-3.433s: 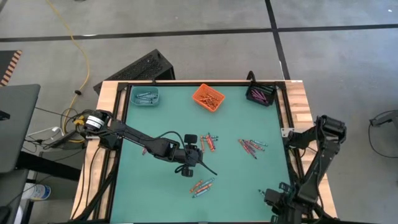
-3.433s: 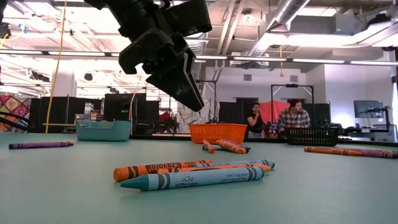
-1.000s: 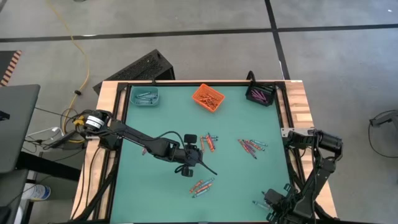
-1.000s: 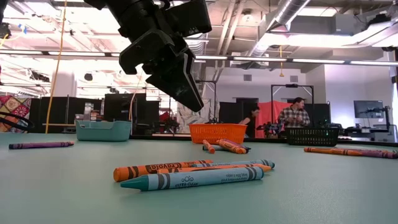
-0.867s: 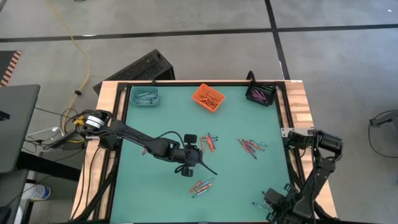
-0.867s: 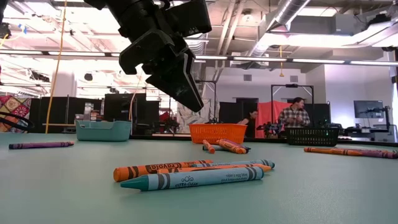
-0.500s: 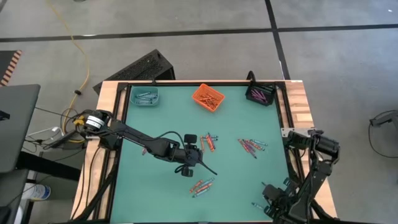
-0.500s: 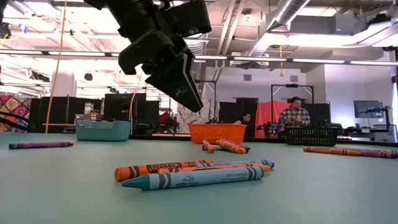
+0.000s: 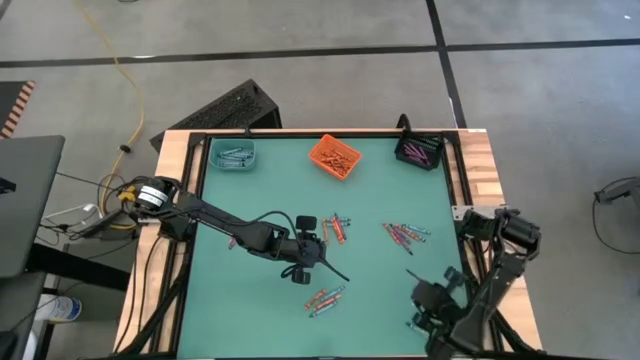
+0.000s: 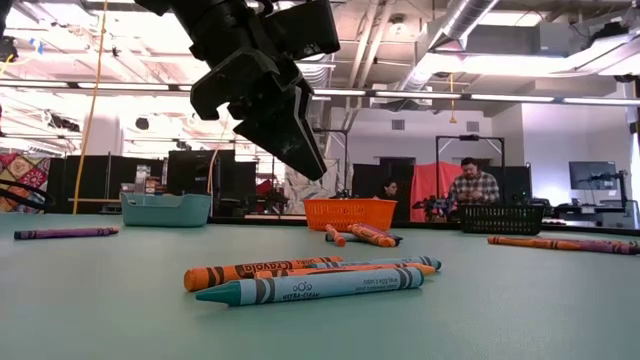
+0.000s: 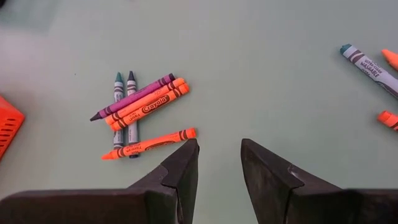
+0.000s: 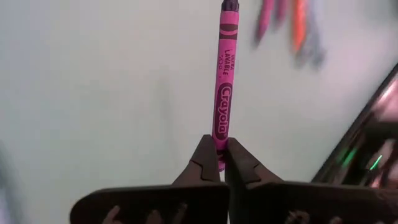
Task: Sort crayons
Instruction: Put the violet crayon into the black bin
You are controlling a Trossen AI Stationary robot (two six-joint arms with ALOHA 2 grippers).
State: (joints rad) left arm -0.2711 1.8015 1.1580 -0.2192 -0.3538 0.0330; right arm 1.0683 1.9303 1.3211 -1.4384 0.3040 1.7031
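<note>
The right claw (image 12: pixel 219 163) is pinching a pink crayon (image 12: pixel 222 87) near the counter's (image 9: pixel 240 300) right edge; next, carrying it to the far-right black bin (image 9: pixel 420 153). The left claw (image 11: pixel 219 155) is hovering half-spread, empty.

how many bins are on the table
3, along the far edge: teal bin at the left corner, orange bin in the middle, black bin at the right corner. All hold crayons.

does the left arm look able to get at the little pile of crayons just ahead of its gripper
Probably yes. The left gripper hangs open and empty above the mat, and the pile of crayons lies just ahead of it with nothing between them. The right gripper is off near the mat's near right corner, shut on a pink crayon.
</note>
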